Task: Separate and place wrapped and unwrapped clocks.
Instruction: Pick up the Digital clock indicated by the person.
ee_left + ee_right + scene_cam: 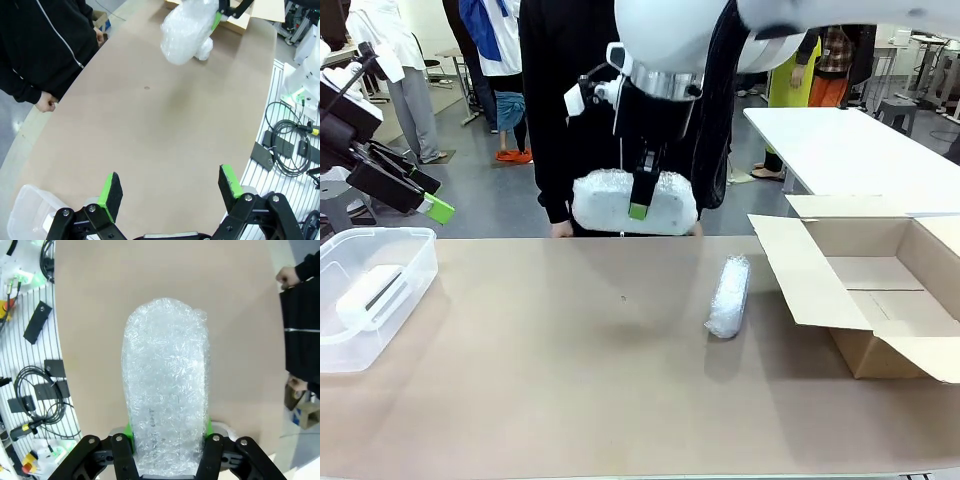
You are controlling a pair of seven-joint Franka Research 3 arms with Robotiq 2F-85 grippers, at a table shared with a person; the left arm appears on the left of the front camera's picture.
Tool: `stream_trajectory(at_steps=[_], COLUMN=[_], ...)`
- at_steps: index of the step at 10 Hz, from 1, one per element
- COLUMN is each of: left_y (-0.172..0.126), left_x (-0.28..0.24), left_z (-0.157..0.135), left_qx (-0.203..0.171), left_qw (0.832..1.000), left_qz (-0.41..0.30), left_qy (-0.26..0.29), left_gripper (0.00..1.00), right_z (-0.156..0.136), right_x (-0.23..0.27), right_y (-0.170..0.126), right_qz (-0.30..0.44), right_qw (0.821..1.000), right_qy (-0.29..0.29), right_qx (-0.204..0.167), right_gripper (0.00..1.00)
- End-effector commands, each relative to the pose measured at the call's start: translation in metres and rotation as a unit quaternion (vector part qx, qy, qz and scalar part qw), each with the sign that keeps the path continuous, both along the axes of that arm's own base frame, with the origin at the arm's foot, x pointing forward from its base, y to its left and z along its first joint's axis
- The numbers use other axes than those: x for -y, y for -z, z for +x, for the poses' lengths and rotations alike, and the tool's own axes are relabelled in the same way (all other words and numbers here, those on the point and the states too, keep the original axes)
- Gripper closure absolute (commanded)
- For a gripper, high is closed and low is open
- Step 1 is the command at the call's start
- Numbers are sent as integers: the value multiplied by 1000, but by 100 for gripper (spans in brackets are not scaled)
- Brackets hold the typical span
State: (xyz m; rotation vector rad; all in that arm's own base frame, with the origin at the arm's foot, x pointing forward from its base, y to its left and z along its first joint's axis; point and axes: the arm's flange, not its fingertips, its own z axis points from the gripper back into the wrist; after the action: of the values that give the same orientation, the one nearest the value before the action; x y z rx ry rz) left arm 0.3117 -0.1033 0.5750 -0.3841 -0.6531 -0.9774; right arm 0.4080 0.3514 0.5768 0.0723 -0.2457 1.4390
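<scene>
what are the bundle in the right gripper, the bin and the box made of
Bundle: bubble wrap, translucent white plastic film, bumpy with glints. Bin: rigid clear plastic, glossy; the white clock inside shows through. Box: brown cardboard, matte, with creased flaps; likely corrugated.

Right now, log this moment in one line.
right gripper: shut on bundle, above table | left gripper: open, empty | second bundle: on table by box | clock: in bin

No readable text, labels or numbers on anything in view.
</scene>
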Motion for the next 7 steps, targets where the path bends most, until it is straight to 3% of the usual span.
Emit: stream_trajectory(at_steps=[1,2,3,7], left_y=[0,0,0,0], left_x=[0,0,0,0], left_z=[1,1,1,1], left_qx=[4,4,4,4], left_qw=[1000,1000,1000,1000], left_qz=[-1,-1,-1,-1], left_qy=[-4,-4,-4,-4], left_gripper=[0,0,0,0], right_z=[5,24,-1,-1], right_x=[4,5,2,2], right_y=[7,19,-5,-5], right_qz=[-9,-16,1,1], right_qw=[999,999,1000,1000], right_qy=[40,50,11,11], right_qx=[15,-13,6,6], right_gripper=[93,93,93,93])
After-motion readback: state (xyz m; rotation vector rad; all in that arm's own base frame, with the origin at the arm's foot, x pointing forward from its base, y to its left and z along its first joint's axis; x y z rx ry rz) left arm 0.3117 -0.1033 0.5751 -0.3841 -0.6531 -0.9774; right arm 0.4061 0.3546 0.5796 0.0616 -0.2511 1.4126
